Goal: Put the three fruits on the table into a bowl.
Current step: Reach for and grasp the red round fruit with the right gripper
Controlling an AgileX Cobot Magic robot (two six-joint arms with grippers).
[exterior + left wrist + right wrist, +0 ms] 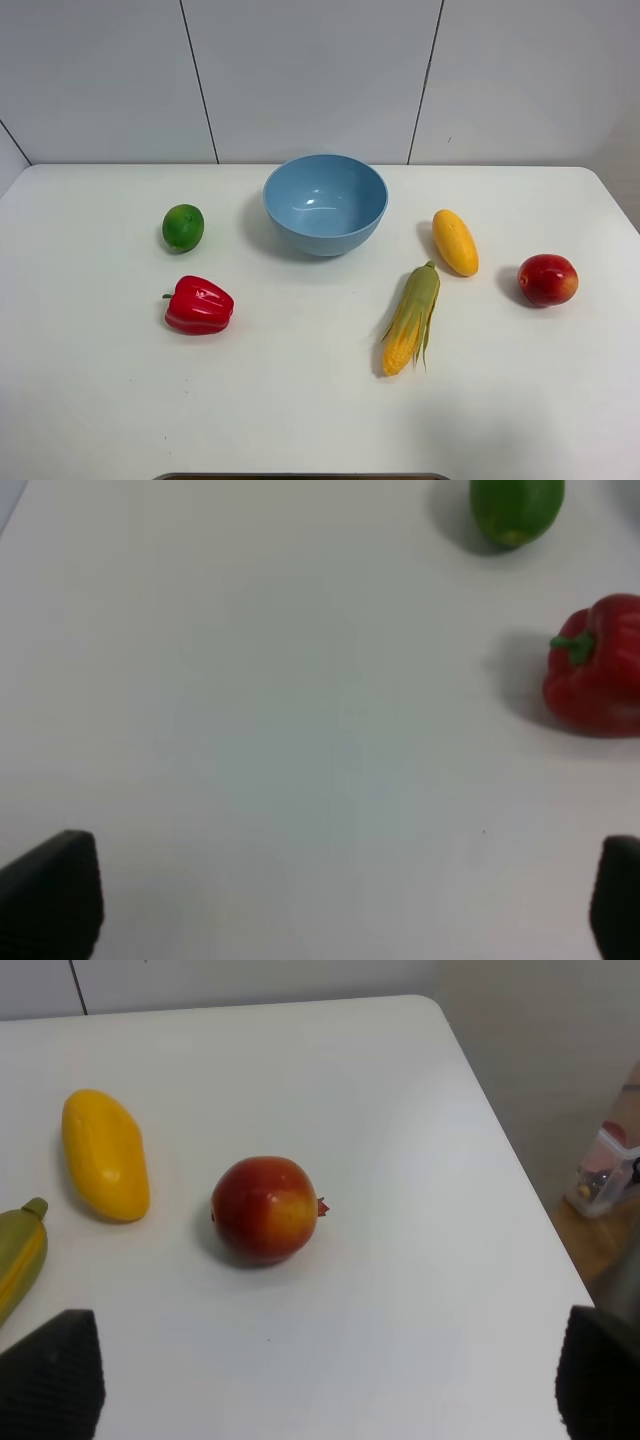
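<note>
The light-blue bowl stands empty at the back middle of the white table. The green lime lies left of it and shows in the left wrist view. The yellow mango lies right of the bowl, the red apple-like fruit further right; both show in the right wrist view, the mango beside the red fruit. My left gripper is open and empty over bare table, short of the lime. My right gripper is open and empty, short of the red fruit. Neither arm shows in the exterior view.
A red bell pepper lies in front of the lime and shows in the left wrist view. A corn cob in green husk lies in front of the mango. The table's right edge runs close to the red fruit, with clutter on the floor beyond.
</note>
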